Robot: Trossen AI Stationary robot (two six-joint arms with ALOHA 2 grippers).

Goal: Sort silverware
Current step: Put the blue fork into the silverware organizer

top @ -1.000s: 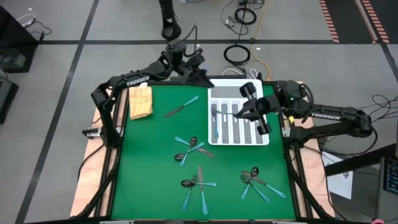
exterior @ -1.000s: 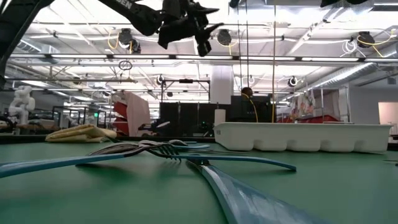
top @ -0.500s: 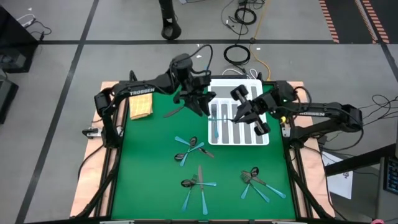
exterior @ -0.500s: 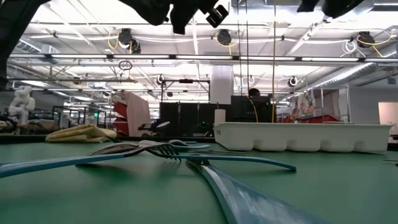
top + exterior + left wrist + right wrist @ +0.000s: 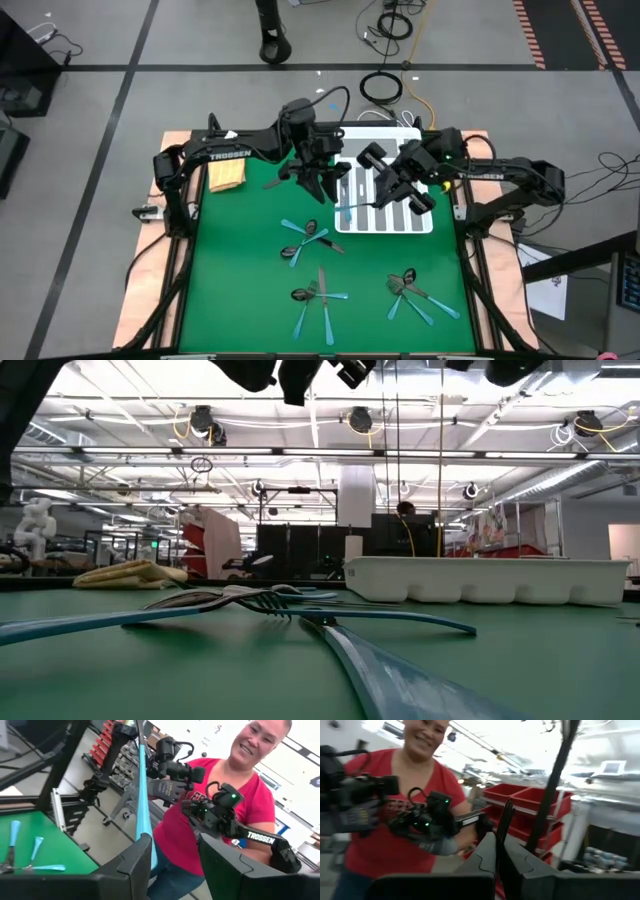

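Loose silverware with light-blue handles lies in clusters on the green mat [image 5: 308, 238], [image 5: 318, 295], [image 5: 412, 290], and one piece [image 5: 275, 182] lies near the far left. My left gripper [image 5: 330, 185] hovers at the white tray's left side, its jaws apart. In the left wrist view a light-blue handle [image 5: 142, 795] stands between its fingers [image 5: 175, 845]. My right gripper [image 5: 383, 190] hangs above the tray, shut on a thin dark piece of silverware [image 5: 506, 820] [image 5: 368, 202]. That piece reaches toward the left gripper. My left gripper has the light-blue handle [image 5: 146, 837] lying along the inner side of one finger [image 5: 135, 860]. The other finger stands well clear of it. Whether the first finger touches the handle I cannot tell. My right gripper pinches one end of the thin dark piece [image 5: 500, 842] between its two shut fingers. The piece sticks out forward past the fingertips, along the fingers. It is lifted clear above the tray.
The white compartmented tray [image 5: 395, 226] at the far right holds one sorted piece. A folded yellow cloth [image 5: 226, 163] lies at the far left corner. A person in a red shirt [image 5: 200, 820] stands at the table's near side. Bare mat lies at the near left.
My left gripper has swung from the table's far edge toward the near side, to the tray's left edge, turning as it went; its jaws stay apart. My right gripper has turned and tipped upward above the tray, shifting slightly toward the table's left, still shut on its piece.
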